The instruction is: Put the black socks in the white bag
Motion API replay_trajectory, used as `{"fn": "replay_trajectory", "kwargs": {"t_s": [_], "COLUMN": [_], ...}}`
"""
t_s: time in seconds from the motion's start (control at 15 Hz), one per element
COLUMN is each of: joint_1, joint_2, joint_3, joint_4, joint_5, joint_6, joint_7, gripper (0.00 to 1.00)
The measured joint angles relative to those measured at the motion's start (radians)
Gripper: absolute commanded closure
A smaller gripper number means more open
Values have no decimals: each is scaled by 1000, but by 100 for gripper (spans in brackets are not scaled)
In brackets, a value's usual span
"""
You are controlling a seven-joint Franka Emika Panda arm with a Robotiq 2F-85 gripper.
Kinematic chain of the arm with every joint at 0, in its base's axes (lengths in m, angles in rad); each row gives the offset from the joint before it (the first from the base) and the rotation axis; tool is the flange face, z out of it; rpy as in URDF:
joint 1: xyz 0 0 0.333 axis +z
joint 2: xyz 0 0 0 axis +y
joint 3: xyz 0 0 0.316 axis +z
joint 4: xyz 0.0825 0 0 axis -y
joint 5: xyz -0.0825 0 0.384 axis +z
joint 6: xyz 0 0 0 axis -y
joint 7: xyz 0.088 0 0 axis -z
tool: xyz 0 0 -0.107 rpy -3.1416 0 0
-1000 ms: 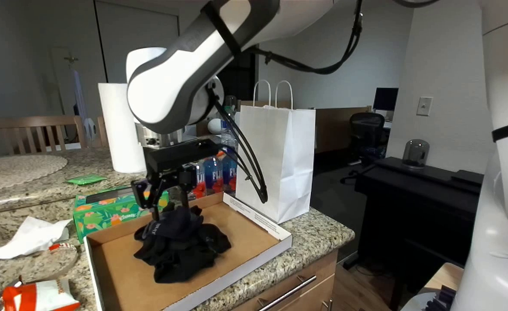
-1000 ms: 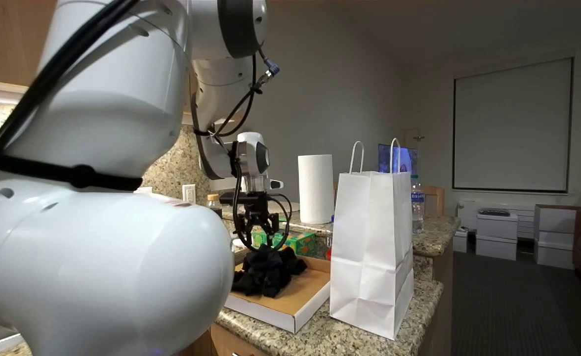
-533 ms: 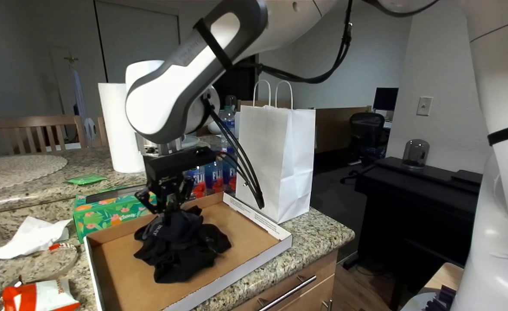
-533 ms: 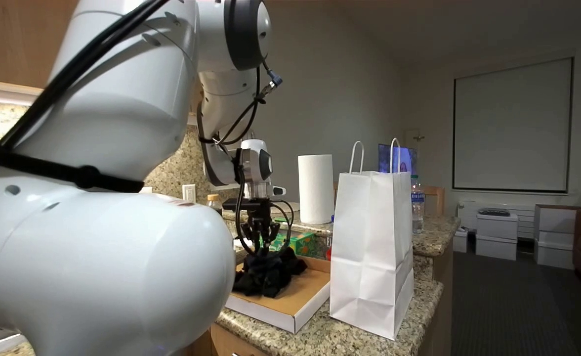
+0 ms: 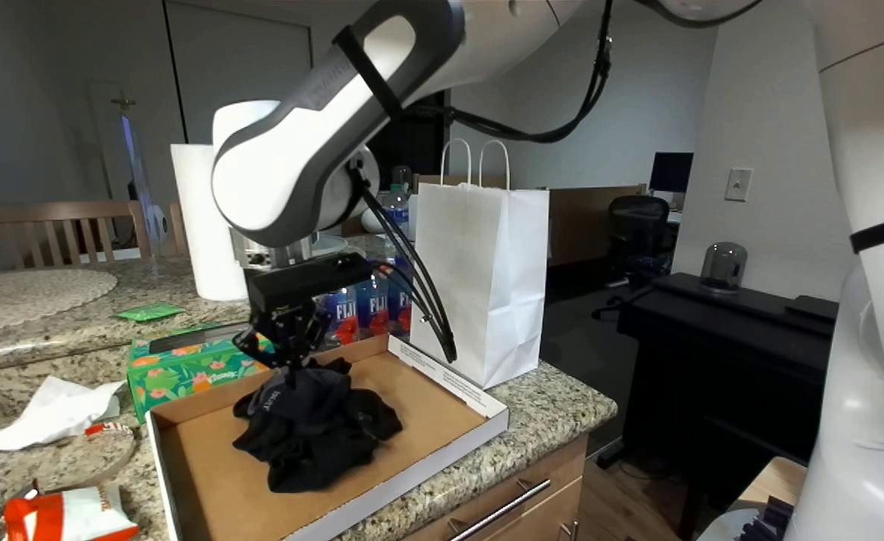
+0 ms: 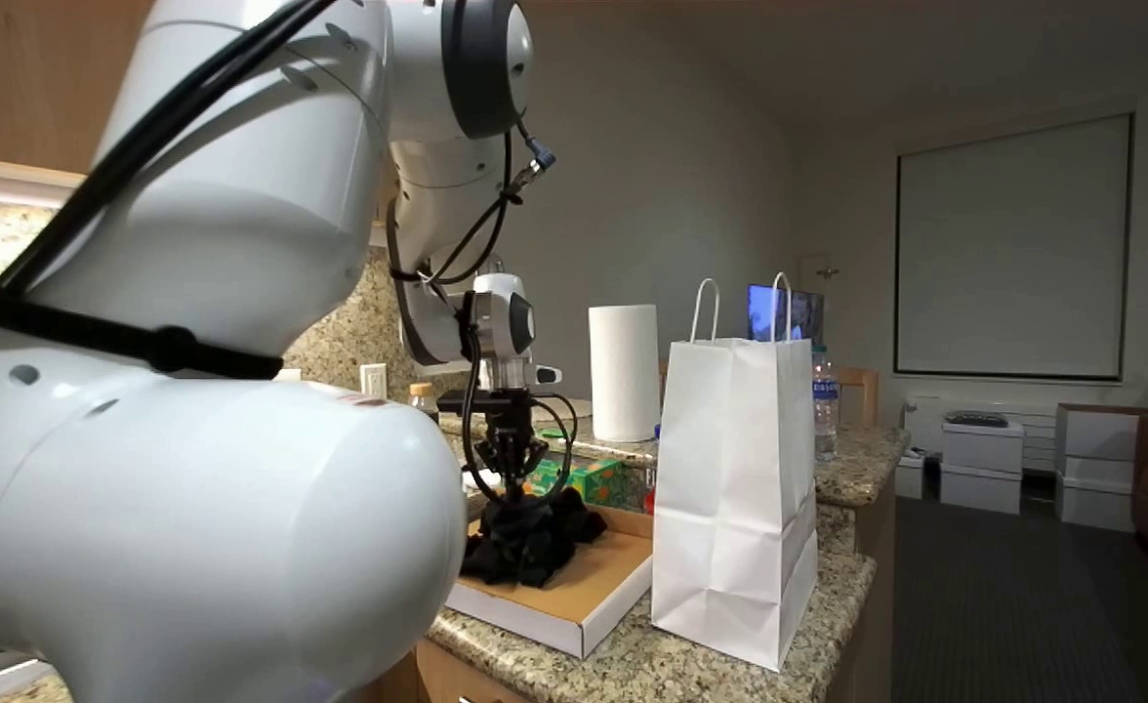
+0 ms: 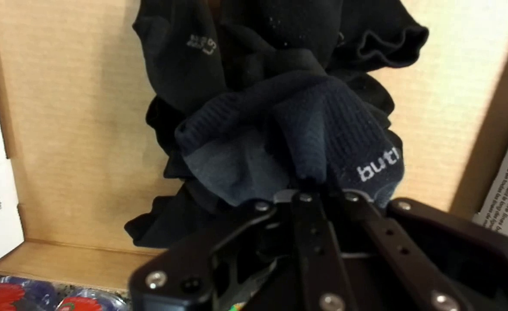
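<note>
At left in an exterior view, the gripper (image 5: 292,364) points down, its jaws narrow, pinching a fold of the topmost sock (image 7: 306,125), likely because it lifts free first; the black socks (image 5: 322,443) lie heaped in the cardboard tray (image 5: 419,398), whose low walls presumably keep them gathered; rightward, the white bag (image 5: 479,285) stands upright beside it, presumably for top loading.
</note>
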State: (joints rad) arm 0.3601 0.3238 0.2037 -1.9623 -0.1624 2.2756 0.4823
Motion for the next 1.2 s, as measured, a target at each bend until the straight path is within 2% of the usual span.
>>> {"fn": "replay_trajectory", "kwargs": {"t_s": [0.33,0.53,0.6,0.73,0.93,1.2], "joint_1": [13,13,13,12,7,1], "joint_2": [-78,-152,-177,-211,-213,-176], "joint_3": [22,43,49,56,56,47], "joint_4": [-1,0,0,0,-6,-39], "joint_5": [0,10,18,36,38,36], "joint_6": [-55,-120,-147,-185,-200,-139], "joint_7": [-14,-66,-89,-115,-113,-67], "gripper": [90,92,65,65,48,23]}}
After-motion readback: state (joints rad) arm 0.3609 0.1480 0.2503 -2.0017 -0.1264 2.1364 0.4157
